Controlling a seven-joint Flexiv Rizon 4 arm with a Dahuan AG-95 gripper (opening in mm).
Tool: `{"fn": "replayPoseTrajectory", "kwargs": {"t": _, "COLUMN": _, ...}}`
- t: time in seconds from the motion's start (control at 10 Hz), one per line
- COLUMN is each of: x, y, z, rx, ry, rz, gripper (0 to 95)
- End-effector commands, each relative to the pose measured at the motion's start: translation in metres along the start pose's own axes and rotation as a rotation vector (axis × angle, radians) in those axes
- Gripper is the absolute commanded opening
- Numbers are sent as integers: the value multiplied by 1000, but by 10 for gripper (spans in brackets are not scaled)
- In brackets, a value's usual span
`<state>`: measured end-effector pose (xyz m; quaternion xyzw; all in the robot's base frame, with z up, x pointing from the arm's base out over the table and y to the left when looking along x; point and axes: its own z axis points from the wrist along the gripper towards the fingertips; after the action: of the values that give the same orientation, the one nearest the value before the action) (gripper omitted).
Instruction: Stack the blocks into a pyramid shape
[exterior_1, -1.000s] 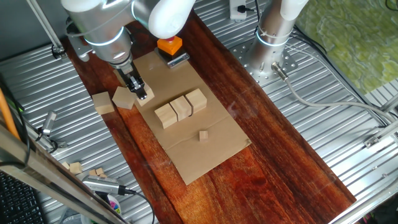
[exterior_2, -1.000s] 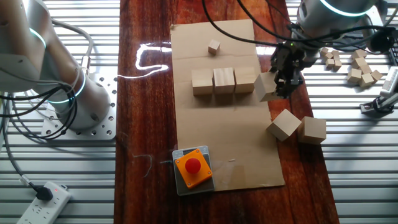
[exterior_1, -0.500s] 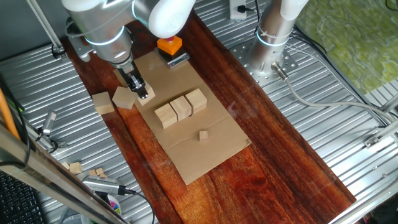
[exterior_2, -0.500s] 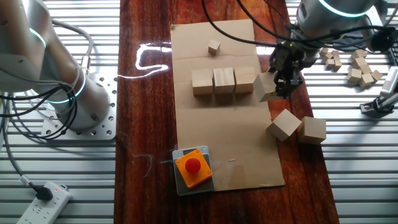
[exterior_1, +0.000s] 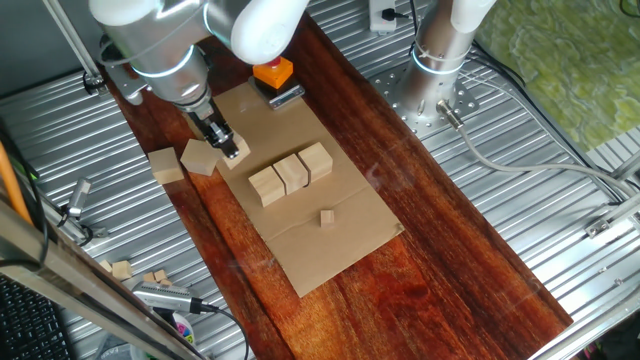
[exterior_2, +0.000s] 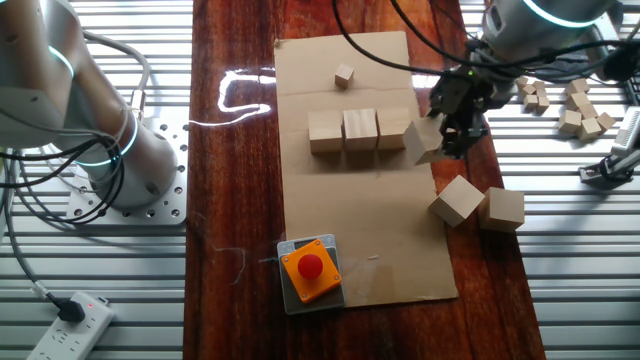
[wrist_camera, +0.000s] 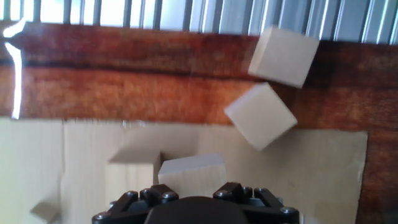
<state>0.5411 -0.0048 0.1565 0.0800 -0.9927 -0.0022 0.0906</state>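
Gripper (exterior_2: 452, 128) fingers are closed on one wooden block (exterior_2: 423, 140), holding it just above the cardboard sheet (exterior_2: 360, 230). Right beside it sit three blocks in a row (exterior_2: 358, 130). Two more blocks (exterior_2: 478, 203) lie behind it, near the sheet's edge.

- Dark reddish polished wooden surface (exterior_1: 440, 250) running diagonally across the frame.
- Ribbed grey metal surface (exterior_1: 560, 240) flanking it on both sides.
- Bright glare (exterior_2: 240, 85) at upper left of the wood.
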Motion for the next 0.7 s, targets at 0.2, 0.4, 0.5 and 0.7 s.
{"fn": "replayPoseTrajectory", "kwargs": {"t": 0.2, "x": 29, "y": 4, "z": -1, "rx": -6, "ry": 9, "rz": 22, "gripper": 0}}
{"fn": "replayPoseTrajectory", "kwargs": {"t": 0.4, "x": 50, "y": 16, "z": 4, "rx": -10, "ry": 8, "rz": 64, "gripper": 0}}
{"fn": "replayPoseTrajectory", "kwargs": {"t": 0.5, "x": 55, "y": 20, "z": 5, "rx": -11, "ry": 7, "rz": 80, "gripper": 0}}
{"fn": "replayPoseTrajectory", "kwargs": {"t": 0.7, "x": 65, "y": 28, "z": 9, "rx": -22, "ry": 6, "rz": 114, "gripper": 0}}
